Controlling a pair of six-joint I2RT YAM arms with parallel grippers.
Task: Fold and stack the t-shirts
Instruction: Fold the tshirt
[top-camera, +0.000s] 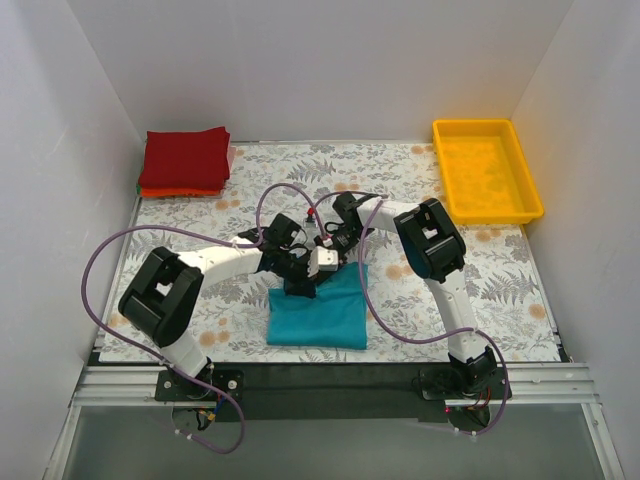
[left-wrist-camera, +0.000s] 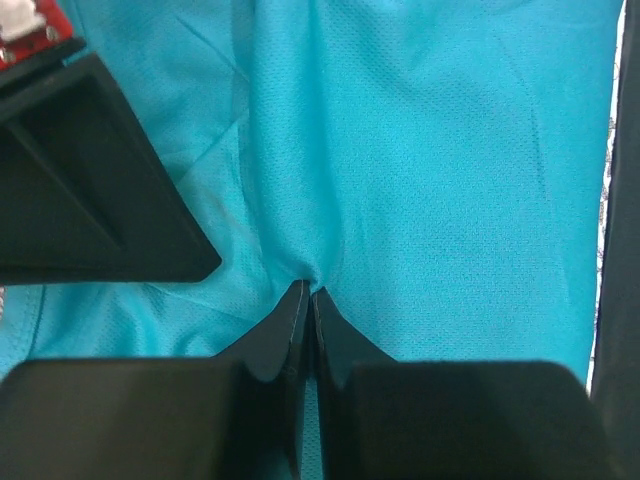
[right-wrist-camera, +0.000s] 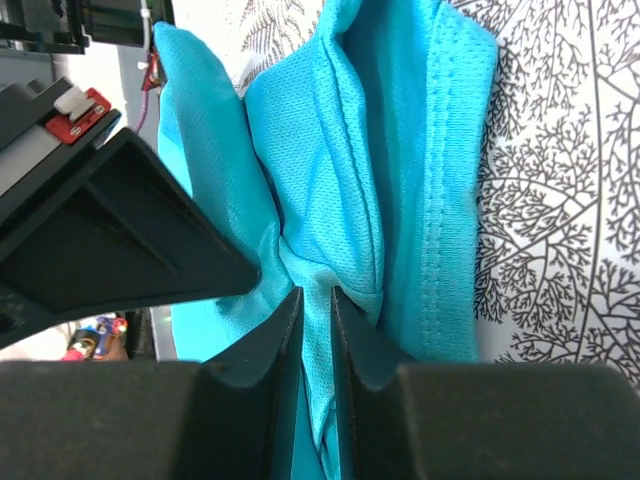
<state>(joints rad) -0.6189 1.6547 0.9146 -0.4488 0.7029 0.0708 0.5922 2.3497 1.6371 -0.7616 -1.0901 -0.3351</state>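
Observation:
The teal-blue t-shirt (top-camera: 320, 313) lies folded into a rough rectangle on the table's near middle. Both grippers meet over its far edge. My left gripper (top-camera: 300, 287) is shut on a pinch of the teal cloth (left-wrist-camera: 420, 180), which puckers at its fingertips (left-wrist-camera: 296, 300). My right gripper (top-camera: 326, 262) is partly open around a fold of the same shirt (right-wrist-camera: 330, 150), with cloth running down between its fingers (right-wrist-camera: 355, 330). A stack of folded shirts, dark red (top-camera: 186, 156) on top with orange (top-camera: 180, 191) and a sliver of green under it, sits at the far left corner.
A yellow plastic tray (top-camera: 522, 170) stands at the far right. The floral table covering (top-camera: 480, 290) shows around the shirt. White walls close in the left, right and back. Purple cables loop over both arms.

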